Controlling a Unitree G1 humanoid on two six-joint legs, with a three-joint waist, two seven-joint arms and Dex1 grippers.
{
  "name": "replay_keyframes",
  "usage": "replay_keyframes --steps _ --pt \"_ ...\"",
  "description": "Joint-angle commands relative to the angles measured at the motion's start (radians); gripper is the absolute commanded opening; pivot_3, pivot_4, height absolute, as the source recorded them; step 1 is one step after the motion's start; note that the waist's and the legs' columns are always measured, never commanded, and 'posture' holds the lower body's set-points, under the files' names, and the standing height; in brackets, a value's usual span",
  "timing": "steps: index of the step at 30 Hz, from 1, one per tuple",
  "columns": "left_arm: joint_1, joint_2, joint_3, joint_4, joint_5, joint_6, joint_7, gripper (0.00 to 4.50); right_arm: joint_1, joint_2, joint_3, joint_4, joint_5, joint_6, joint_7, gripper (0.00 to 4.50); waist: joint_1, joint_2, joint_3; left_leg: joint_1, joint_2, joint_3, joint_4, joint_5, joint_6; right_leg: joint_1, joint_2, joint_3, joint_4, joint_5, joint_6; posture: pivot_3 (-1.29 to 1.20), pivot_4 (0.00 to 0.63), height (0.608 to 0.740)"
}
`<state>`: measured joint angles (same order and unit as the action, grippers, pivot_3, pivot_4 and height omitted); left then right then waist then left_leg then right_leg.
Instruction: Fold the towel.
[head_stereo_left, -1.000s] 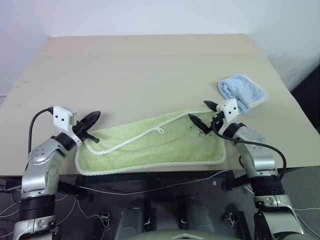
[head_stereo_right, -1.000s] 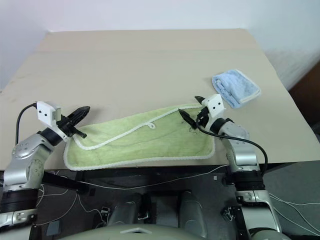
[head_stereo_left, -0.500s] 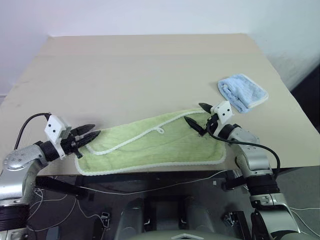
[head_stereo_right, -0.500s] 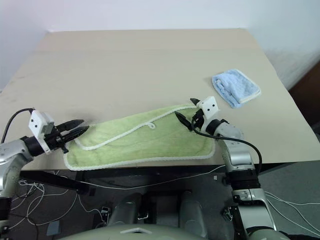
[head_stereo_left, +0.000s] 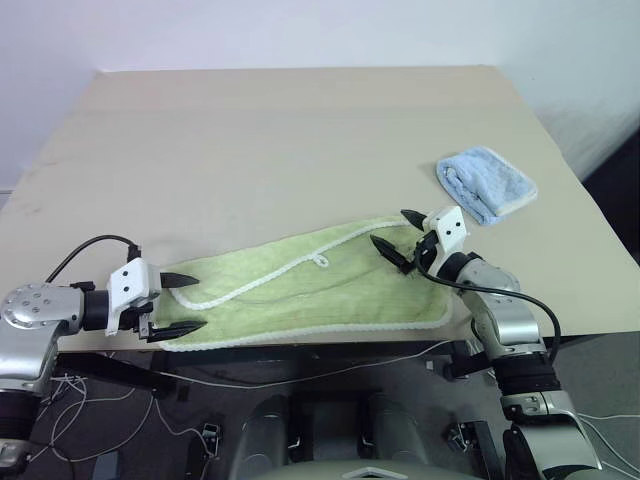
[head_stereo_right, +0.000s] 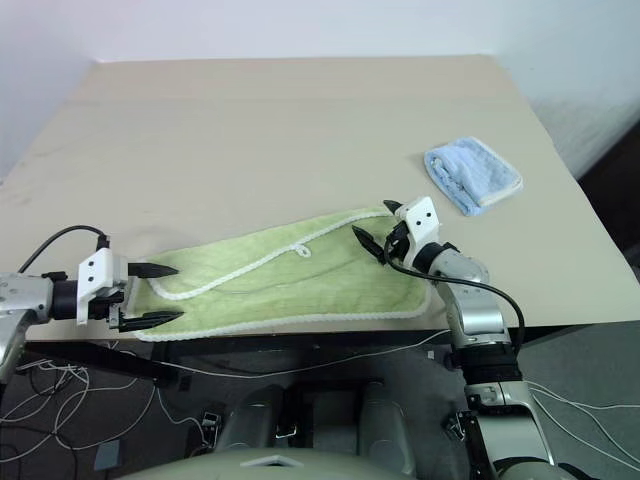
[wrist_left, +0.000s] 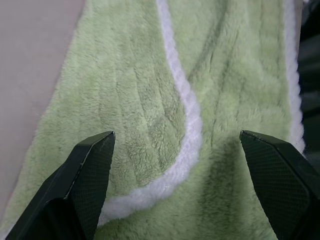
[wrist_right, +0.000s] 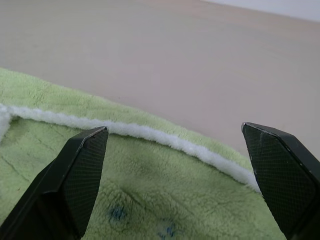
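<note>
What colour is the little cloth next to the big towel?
Light blue. The little cloth shows best in the left eye view, beyond the towel.

Left gripper (head_stereo_left: 183, 302): jaws, shut but empty a second ago, now stand wide apart, holding nothing. One finger lies over the towel's folded corner, the other at the near hem by the bench (head_stereo_left: 300, 140) edge.

Left arm: it has swung outward and dropped low, so the gripper now points in from the left, across the towel's end, rather than down from above.

Towel: the left corner lies flat on the bench, the white cord edging curving across the lower layer; the left wrist view shows it between the spread fingers (wrist_left: 85, 175).
</note>
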<state>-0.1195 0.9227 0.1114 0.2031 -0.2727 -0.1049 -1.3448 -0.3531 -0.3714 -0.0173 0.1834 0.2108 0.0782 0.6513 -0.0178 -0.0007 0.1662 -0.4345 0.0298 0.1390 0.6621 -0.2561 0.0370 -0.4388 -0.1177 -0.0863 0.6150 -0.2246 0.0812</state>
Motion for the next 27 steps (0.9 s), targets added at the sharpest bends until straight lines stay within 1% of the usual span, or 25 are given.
replay_keyframes --steps 1,5,10,15,21,24,27 --pt "-0.035 0.012 -0.024 0.042 0.054 -0.105 -0.002 4.19 0.009 0.0 -0.019 -0.051 0.007 -0.022 -0.013 4.5 0.0 0.0 0.0 -0.001 0.0 0.0 0.0 0.0 0.0 0.0 0.0 0.0 0.0 0.0 0.0 0.0 0.15 0.74" --pt "-0.072 -0.001 -0.037 0.088 0.075 -0.16 0.016 4.19 0.016 -0.001 -0.019 -0.057 0.008 -0.021 -0.019 4.5 -0.001 0.0 0.0 -0.002 0.0 0.0 0.0 0.001 0.001 -0.001 0.001 0.0 0.0 0.0 0.0 0.0 0.15 0.74" --pt "-0.101 -0.015 -0.038 0.123 0.059 -0.155 0.026 4.19 0.016 0.0 -0.016 -0.055 0.006 -0.022 -0.025 4.5 0.0 0.0 0.0 -0.002 0.0 0.0 0.001 0.002 0.003 0.0 0.003 0.0 0.001 0.001 0.001 0.0 0.15 0.74" --pt "-0.118 -0.018 -0.026 0.168 0.071 -0.177 0.064 4.19 0.012 -0.001 -0.017 -0.055 0.007 -0.022 -0.026 4.5 0.001 0.0 0.0 -0.002 0.0 0.0 0.001 0.002 0.003 0.0 0.004 0.0 0.001 0.002 0.004 0.0 0.15 0.74" --pt "-0.144 -0.015 -0.026 0.227 0.098 -0.238 0.115 4.19 0.01 -0.003 -0.016 -0.051 0.006 -0.023 -0.024 4.5 0.001 0.0 0.0 -0.002 0.0 0.0 0.002 0.003 0.003 0.0 0.005 0.0 0.002 0.002 0.004 0.0 0.15 0.74" --pt "-0.147 -0.019 -0.031 0.233 0.091 -0.252 0.117 4.19 0.006 -0.005 -0.015 -0.05 0.005 -0.022 -0.022 4.5 0.001 0.0 0.0 -0.002 0.0 0.0 0.002 0.003 0.003 0.0 0.005 0.0 0.002 0.002 0.004 0.0 0.15 0.74" --pt "-0.131 -0.016 -0.03 0.207 0.049 -0.236 0.078 4.19 0.003 -0.006 -0.014 -0.048 0.004 -0.021 -0.02 4.5 0.001 0.0 0.0 -0.002 0.0 0.0 0.002 0.003 0.003 0.0 0.005 0.0 0.002 0.002 0.004 0.0 0.15 0.74"
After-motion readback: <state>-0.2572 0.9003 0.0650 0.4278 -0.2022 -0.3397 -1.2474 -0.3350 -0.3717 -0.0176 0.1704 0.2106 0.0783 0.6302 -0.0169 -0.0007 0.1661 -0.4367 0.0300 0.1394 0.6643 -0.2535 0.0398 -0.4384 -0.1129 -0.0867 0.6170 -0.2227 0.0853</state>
